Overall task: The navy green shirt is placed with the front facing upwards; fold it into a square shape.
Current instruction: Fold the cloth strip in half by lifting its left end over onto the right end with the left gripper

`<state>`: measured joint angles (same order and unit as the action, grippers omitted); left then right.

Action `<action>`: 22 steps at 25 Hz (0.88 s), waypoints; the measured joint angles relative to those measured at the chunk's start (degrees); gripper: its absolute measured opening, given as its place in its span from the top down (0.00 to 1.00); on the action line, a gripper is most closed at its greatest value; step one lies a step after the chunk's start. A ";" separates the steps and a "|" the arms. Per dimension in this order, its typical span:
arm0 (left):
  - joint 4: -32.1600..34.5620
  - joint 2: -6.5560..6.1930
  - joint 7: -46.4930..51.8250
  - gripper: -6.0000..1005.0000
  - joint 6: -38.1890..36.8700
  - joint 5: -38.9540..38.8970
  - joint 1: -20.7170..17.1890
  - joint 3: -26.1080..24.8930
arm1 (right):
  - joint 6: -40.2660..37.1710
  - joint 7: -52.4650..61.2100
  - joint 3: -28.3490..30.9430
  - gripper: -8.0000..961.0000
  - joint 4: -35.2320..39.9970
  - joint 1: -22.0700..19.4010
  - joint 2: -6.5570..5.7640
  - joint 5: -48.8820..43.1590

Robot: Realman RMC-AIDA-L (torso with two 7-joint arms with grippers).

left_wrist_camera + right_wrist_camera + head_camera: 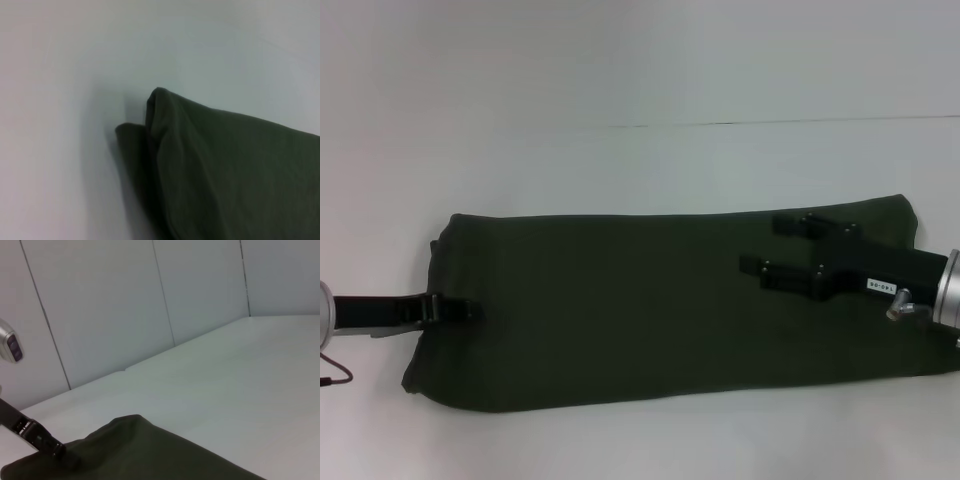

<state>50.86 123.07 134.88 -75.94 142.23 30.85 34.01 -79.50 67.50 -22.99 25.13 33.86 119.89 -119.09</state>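
The navy green shirt [640, 300] lies on the white table as a long dark olive band running left to right, with no lettering showing. My left gripper [470, 310] reaches in from the left, its top finger lying over the shirt's left edge, closing on the cloth. The right wrist view shows that same left gripper [59, 450] at the shirt's [150, 455] edge. My right gripper [760, 245] hovers over the right part of the band, open, with both black fingers spread and nothing between them. In the left wrist view, a layered corner of the shirt [225, 170] rests on the table.
The white table [640, 80] spreads around the shirt, with a seam line across its far part. Pale wall panels [100, 305] stand beyond the table in the right wrist view. A thin red cable [335, 372] hangs by my left arm.
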 joint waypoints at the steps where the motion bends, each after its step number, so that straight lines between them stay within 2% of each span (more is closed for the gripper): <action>1: 0.01 0.01 -0.02 0.51 0.05 0.00 0.02 0.00 | -0.03 0.01 0.10 0.06 0.00 0.03 0.00 0.00; 3: 0.02 0.01 -0.03 0.64 0.07 0.00 0.05 0.00 | -0.07 0.04 0.20 0.06 0.00 0.10 0.00 0.00; 14: 0.05 0.17 -0.06 0.86 0.19 -0.03 0.09 0.00 | -0.17 0.02 -0.22 0.06 0.15 0.25 0.00 0.82; 22: 4.68 0.67 -0.52 0.90 -0.91 -1.54 -1.26 -0.26 | 0.23 0.00 -0.22 0.06 -0.15 0.25 0.07 0.88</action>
<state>55.54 123.74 134.37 -76.85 140.69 29.59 33.75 -79.27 67.50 -23.21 24.98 34.10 119.95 -118.21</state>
